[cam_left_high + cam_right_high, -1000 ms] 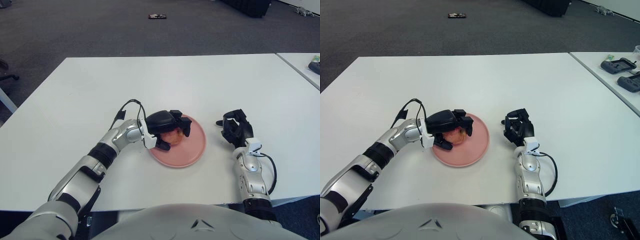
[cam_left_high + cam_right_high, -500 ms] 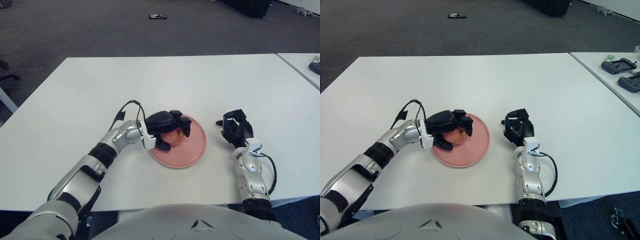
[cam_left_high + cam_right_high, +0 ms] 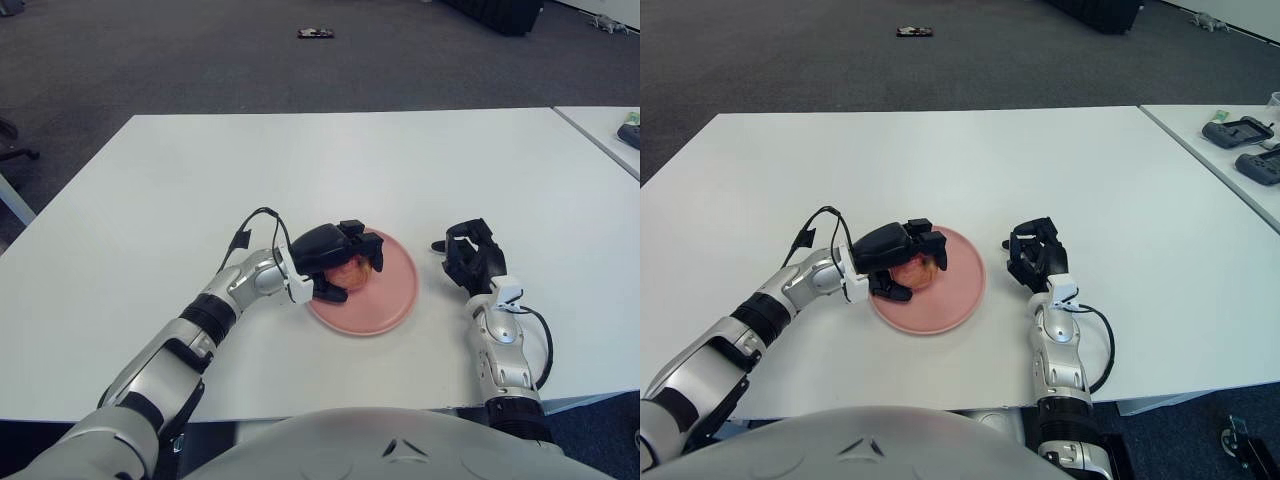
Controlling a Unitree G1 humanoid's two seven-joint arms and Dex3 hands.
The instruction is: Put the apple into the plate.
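A pink plate (image 3: 385, 305) lies on the white table (image 3: 330, 170), near its front edge. On the plate's left part sits a reddish apple (image 3: 350, 272), mostly covered by my left hand (image 3: 338, 262). That hand's black fingers (image 3: 360, 248) curl over the apple's top and sides, gripping it. My right hand (image 3: 470, 255) shows to the right of the plate, a short gap away from its rim.
A second white table (image 3: 1240, 150) at the far right carries dark controllers (image 3: 1238, 131). A small dark object (image 3: 314, 33) lies on the grey carpet beyond the table. A black cable (image 3: 255, 225) loops above my left wrist.
The plate has slid slightly to the right along with the apple and my left hand, whose forearm sits a little lower. The right hand has not moved.
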